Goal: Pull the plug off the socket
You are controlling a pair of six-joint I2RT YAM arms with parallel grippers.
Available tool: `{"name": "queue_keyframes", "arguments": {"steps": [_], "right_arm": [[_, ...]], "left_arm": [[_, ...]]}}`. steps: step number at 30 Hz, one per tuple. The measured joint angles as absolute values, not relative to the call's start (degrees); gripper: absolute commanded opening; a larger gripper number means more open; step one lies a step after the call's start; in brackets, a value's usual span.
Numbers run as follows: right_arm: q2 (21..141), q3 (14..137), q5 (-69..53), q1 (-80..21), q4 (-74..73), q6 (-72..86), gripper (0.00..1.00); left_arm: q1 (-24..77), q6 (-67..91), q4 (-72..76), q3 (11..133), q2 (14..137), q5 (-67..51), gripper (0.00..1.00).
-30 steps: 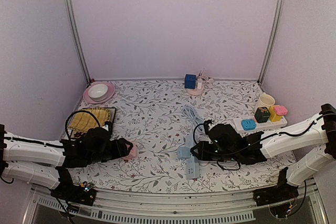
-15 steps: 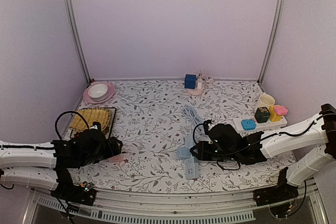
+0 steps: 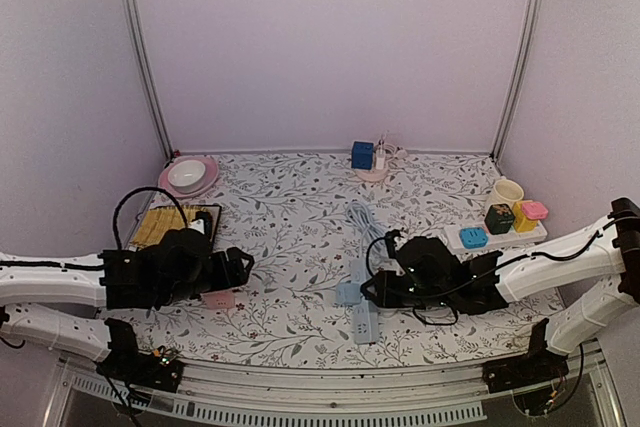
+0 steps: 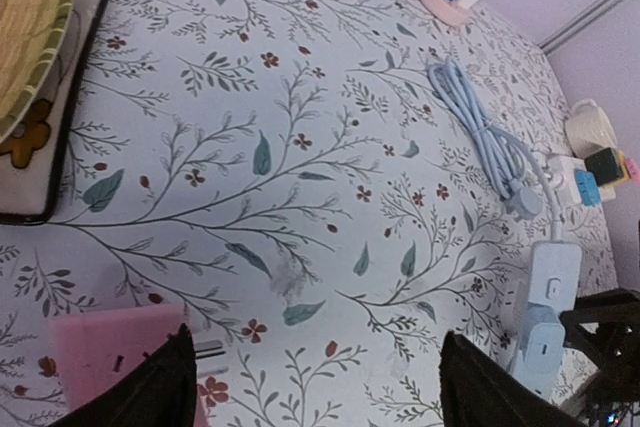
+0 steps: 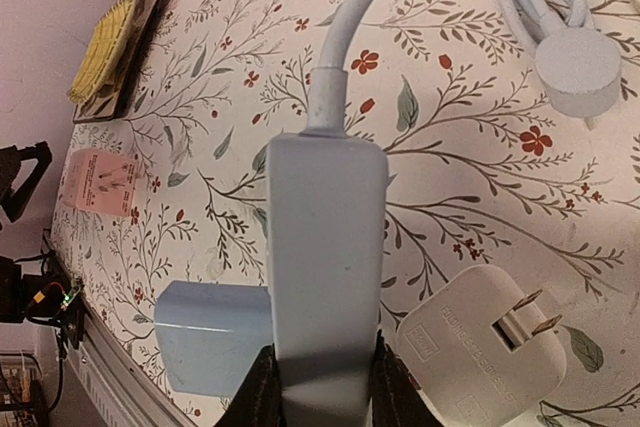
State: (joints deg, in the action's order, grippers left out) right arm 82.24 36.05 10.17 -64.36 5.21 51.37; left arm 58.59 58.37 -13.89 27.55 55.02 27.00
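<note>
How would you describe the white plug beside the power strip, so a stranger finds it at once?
On the floral table, the right end effector grips a long pale power strip. The white plug lies just right of it. Unlike the pale blue plug on the strip's left side, it shows two bare metal prongs.

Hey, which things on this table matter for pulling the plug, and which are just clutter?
Job: power strip, blue adapter against it, white plug, right pincer.
Clutter: bowl, woven mat, cup, blue cube, coloured blocks.
</note>
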Motion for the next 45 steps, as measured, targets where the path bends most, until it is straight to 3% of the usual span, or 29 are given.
{"name": "queue_keyframes", "arguments": {"steps": [14, 25, 33, 41, 45], "right_arm": [[83.8, 41.1, 13.5, -68.6, 2.9, 49.8, 0.03], [85.6, 43.5, 14.7, -69.2, 0.7, 48.7, 0.03], [86.2, 45.6, 14.7, -70.2, 0.4, 48.3, 0.03], [87.2, 45.8, 15.3, -70.8, 0.4, 47.8, 0.03], [87.2, 45.8, 16.1, -70.9, 0.5, 47.9, 0.03]], "left_arm": [[69.7, 57.9, 3.4, 38.3, 82.1, 16.8, 0.8], [70.2, 59.1, 12.3, 38.7, 84.4, 12.6, 0.73], [70.3, 59.7, 14.5, 39.0, 86.8, 11.0, 0.52], [70.5, 60.3, 17.3, 39.0, 88.5, 9.4, 0.13], [70.5, 61.0, 18.0, 38.8, 88.5, 9.5, 0.02]]}}
